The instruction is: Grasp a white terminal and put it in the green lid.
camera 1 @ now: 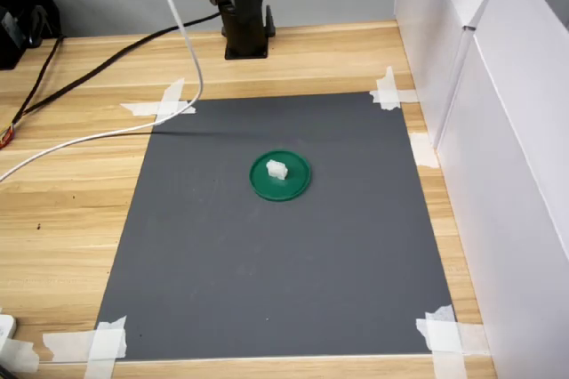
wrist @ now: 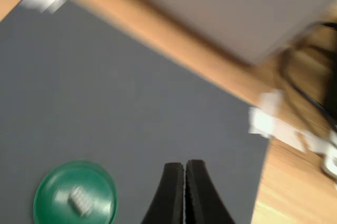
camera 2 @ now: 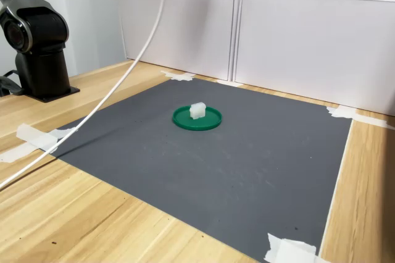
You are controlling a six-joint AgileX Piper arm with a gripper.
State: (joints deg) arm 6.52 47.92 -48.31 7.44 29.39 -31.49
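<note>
Terminal, small blocky white plastic piece (camera 1: pixel 276 169), sits inside the flat round dark green plastic lid (camera 1: pixel 296 185), resting on its floor toward the far-left part as the first exterior view shows it. Lid has a slightly raised rim and a smooth, faintly glossy face. It lies near the middle of a matte dark grey rectangular mat (camera 1: pixel 267 272), corners fixed with strips of white paper tape (camera 1: pixel 107 343) to a pale wood-grain tabletop (camera 1: pixel 62 219). Wrist view, blurred: black tapered gripper (wrist: pixel 185 167) with its two fingers pressed together, nothing between them, above bare mat beside the lid and apart from it. Smooth white panels (camera 2: pixel 308 47) stand along the mat's far edge in the second exterior view.
</note>
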